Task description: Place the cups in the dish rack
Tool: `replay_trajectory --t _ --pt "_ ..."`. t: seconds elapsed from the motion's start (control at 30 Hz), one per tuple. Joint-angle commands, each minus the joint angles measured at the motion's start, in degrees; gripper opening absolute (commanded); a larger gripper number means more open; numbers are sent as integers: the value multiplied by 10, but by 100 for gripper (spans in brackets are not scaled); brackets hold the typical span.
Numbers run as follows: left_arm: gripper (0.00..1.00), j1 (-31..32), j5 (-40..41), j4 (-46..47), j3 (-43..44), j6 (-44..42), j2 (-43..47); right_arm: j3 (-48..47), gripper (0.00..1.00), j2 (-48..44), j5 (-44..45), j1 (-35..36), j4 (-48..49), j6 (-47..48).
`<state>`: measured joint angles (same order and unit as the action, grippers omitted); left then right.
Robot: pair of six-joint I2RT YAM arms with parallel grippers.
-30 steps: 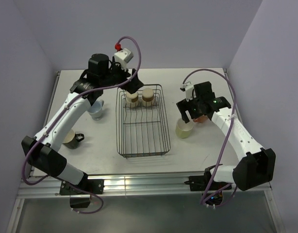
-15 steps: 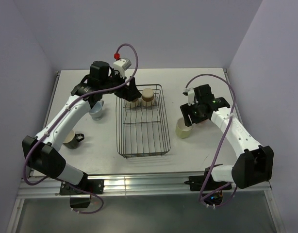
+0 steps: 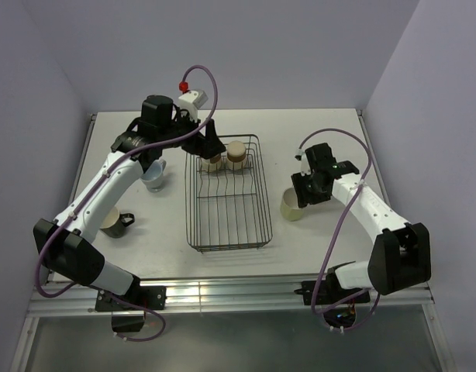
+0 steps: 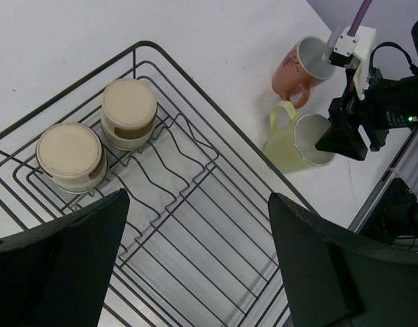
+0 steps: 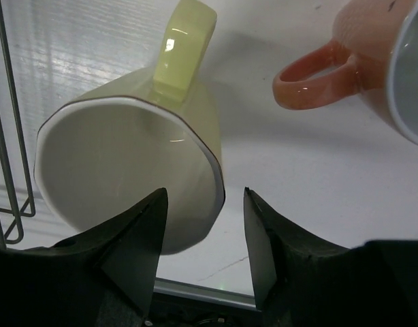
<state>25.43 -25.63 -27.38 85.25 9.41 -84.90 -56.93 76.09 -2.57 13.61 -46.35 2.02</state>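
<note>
Straddling the wall of the pale yellow mug, just right of the dish rack, with the right gripper spread for a likely rim pinch; hovering the left gripper, fingers apart, over two tan tumblers racked at the far end.

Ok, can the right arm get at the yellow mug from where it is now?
Probably yes. Its open jaws sit either side of the rim of the yellow mug, nothing lies between, and the pink mug stands apart.
</note>
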Motion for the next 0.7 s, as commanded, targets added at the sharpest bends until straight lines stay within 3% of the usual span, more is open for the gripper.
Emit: replay_trajectory --t 0.0,0.37,0.67 --pt "91 1 5 0 16 9 19 15 56 5 5 -3 33 -18" --pt "92 -20 -20 -28 6 16 25 19 49 28 1 -3 64 -40" --pt "92 -50 -48 -32 -10 28 36 15 23 33 -16 -3 69 -43"
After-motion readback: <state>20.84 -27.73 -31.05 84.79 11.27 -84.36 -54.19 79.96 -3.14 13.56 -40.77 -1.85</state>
